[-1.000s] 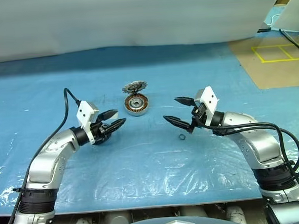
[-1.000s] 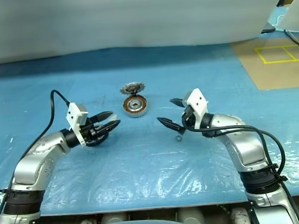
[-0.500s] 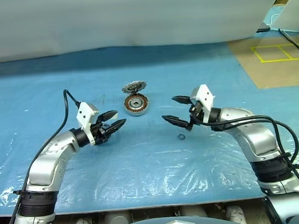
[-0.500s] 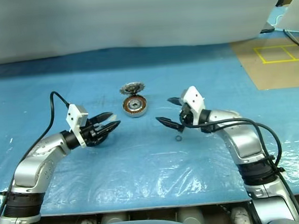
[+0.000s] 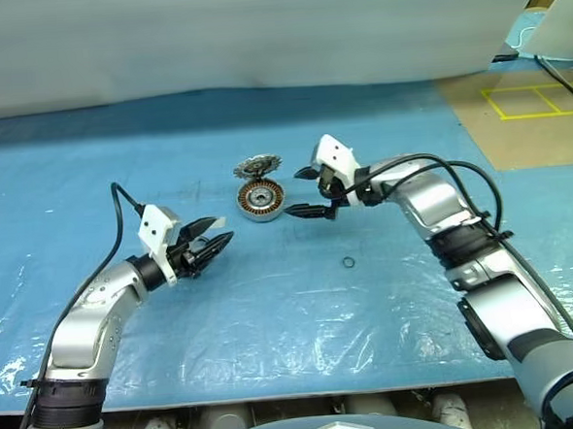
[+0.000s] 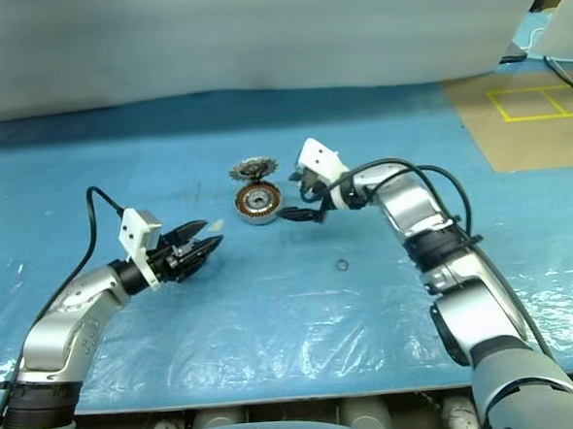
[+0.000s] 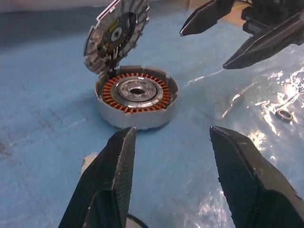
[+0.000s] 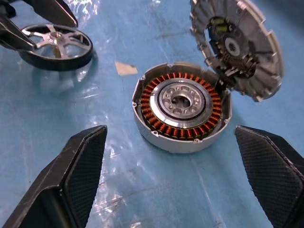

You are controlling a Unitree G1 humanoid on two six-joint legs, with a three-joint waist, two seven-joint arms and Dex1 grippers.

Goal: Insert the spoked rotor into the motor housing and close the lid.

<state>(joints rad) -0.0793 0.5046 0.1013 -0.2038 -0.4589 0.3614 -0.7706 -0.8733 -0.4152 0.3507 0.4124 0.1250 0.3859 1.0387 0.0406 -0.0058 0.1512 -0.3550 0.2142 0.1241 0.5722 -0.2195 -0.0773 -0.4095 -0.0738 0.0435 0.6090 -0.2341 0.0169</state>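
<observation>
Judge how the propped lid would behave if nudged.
The lid leans tilted on the rim of the motor housing, so a nudge would probably topple it. It looks metal: likely stiff, fairly heavy for its size.

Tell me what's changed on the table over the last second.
The right gripper swung in toward the robot's left and forward, jaws wide open, and now sits right beside the motor housing, holding nothing. The left gripper barely shifted, part open; the spoked rotor lies by it. The housing, its raised lid and the small black ring stayed put.
</observation>
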